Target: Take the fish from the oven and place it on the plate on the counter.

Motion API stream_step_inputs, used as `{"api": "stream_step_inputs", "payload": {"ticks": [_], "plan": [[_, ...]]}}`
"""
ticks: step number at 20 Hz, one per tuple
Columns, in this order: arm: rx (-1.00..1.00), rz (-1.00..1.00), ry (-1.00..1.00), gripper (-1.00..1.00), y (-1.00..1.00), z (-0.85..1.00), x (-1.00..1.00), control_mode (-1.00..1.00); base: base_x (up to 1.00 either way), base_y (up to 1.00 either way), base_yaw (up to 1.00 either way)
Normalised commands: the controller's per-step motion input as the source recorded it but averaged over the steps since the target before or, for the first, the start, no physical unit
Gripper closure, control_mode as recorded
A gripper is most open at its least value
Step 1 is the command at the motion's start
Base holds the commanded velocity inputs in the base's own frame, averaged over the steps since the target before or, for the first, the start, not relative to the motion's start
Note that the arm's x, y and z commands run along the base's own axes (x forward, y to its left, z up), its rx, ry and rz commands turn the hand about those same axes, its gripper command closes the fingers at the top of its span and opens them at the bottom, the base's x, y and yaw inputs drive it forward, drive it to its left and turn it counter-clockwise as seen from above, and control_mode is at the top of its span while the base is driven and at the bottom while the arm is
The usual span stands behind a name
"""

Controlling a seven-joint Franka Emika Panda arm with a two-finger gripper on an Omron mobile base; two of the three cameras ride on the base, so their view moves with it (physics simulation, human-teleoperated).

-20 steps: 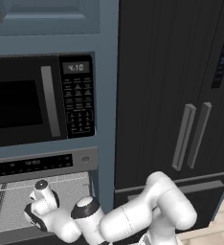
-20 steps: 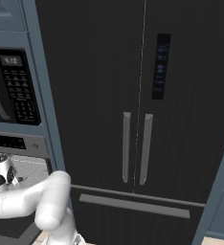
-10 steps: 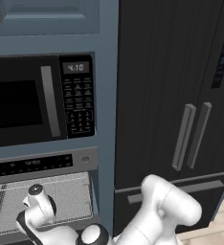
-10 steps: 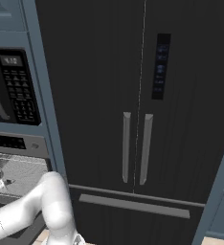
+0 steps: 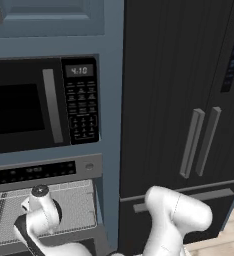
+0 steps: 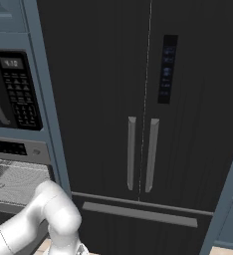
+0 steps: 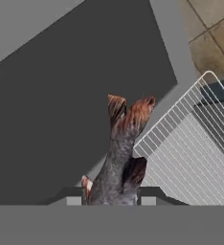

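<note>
As seen from the hand view, the claw [image 7: 111, 201] is clamped on the fish [image 7: 117, 160], grey body between the fingertips, reddish-brown tail fin pointing away. Fish hangs over the edge of the wire rack [image 7: 190, 153], dark oven [image 5: 44, 172] surface behind it. Left base view: arm reaches low in front of the open oven, below the black microwave [image 5: 39, 107]. Black fridge [image 6: 148, 114] stands to the right.

Base cams flank arm, share oven [image 5: 49, 200]; hand cam close, prob. looking down.
</note>
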Motion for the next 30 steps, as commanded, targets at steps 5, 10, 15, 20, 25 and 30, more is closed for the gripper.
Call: {"api": "stream_step_inputs", "payload": {"ticks": [5,10,15,20,25,30], "plan": [[0.1,-0.21,0.02,1.0,0.0,1.0,-0.28,-1.0,0.0,0.0,0.0],[0.0,-0.18,0.0,1.0,-0.02,1.0,-0.3,-1.0,0.0,0.0,0.0],[0.0,-0.13,0.0,1.0,-0.17,1.0,-0.15,-1.0,0.0,0.0,0.0],[0.0,-0.07,0.07,1.0,-0.3,0.89,-0.03,-1.0,0.0,0.0,0.0],[0.0,-0.05,0.07,1.0,-0.32,0.39,0.0,-1.0,0.0,0.0,0.0],[0.0,-0.01,0.0,1.0,-0.12,0.02,-0.05,1.0,-0.55,-0.17,-0.04]]}}
